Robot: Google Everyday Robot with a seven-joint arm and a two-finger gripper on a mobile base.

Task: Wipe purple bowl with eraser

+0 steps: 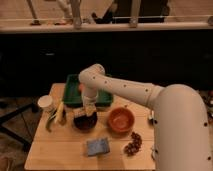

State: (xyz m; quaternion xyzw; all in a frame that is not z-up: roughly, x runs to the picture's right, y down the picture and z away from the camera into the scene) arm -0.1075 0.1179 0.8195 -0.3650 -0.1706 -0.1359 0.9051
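The purple bowl (85, 121) stands on the wooden table (60, 150), left of the orange bowl (121, 120). My white arm reaches in from the right and bends down over the purple bowl. My gripper (88, 110) points down into the bowl's top and holds the pale eraser (89, 110) at the bowl's rim or just inside it. The bowl's far side is hidden behind the gripper.
A green tray (75, 96) lies behind the bowls. A white cup (46, 103) and a banana (60, 114) with a green item (50, 122) are at the left. A blue-grey sponge (98, 146) and a bunch of dark grapes (133, 144) lie at the front.
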